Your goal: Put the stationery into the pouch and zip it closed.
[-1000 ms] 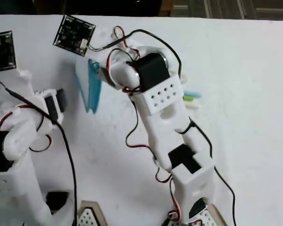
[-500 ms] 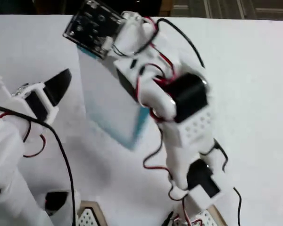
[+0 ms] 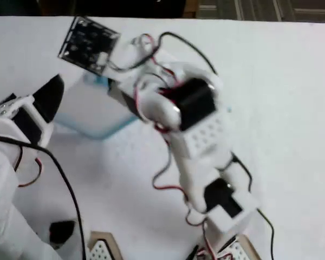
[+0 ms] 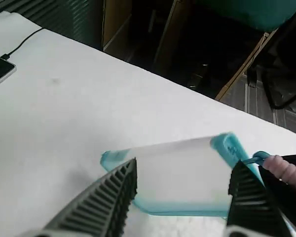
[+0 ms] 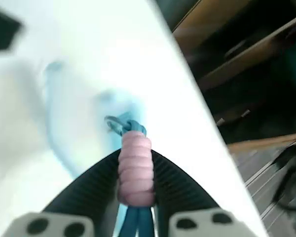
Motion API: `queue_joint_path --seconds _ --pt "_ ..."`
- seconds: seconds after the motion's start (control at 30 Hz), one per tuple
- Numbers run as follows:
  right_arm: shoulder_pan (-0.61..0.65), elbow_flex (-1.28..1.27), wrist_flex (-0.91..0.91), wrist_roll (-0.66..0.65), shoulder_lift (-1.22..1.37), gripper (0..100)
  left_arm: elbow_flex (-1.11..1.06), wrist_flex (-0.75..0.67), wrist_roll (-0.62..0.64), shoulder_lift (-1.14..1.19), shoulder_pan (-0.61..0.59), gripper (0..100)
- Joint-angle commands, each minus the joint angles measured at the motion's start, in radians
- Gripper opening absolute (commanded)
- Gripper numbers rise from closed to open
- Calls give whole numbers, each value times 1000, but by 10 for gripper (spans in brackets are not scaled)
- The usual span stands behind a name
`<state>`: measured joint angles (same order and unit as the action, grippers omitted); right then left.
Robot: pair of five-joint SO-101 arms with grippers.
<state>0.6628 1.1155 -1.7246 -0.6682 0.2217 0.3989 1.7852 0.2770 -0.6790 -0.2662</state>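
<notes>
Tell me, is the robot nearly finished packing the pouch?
Not nearly. The frosted plastic pouch with teal edges hangs from the right claw over the white table, and I can see nothing inside it. In hand: the right claw is shut on the pink braided zip pull, and the left claw hangs open by the pouch. Left to do: putting the stationery in, then zipping.

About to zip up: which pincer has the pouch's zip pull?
The right pincer: it is shut on the pink zip pull of the blue pouch. The left pincer is open, holding nothing.
</notes>
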Motion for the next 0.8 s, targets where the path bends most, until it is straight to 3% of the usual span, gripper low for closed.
queue_joint_path --seconds 0.0,0.33,0.53,0.77 --pt "10 28 -21 14 62 19 23 2 -40 -39 -19 302" --pt "124 35 -22 14 125 19 23 -8 -43 114 -274 306" --pt "113 35 -18 14 128 19 29 -6 -46 236 -289 347" --pt "107 37 -10 48 131 19 29 -20 -149 219 -262 366"
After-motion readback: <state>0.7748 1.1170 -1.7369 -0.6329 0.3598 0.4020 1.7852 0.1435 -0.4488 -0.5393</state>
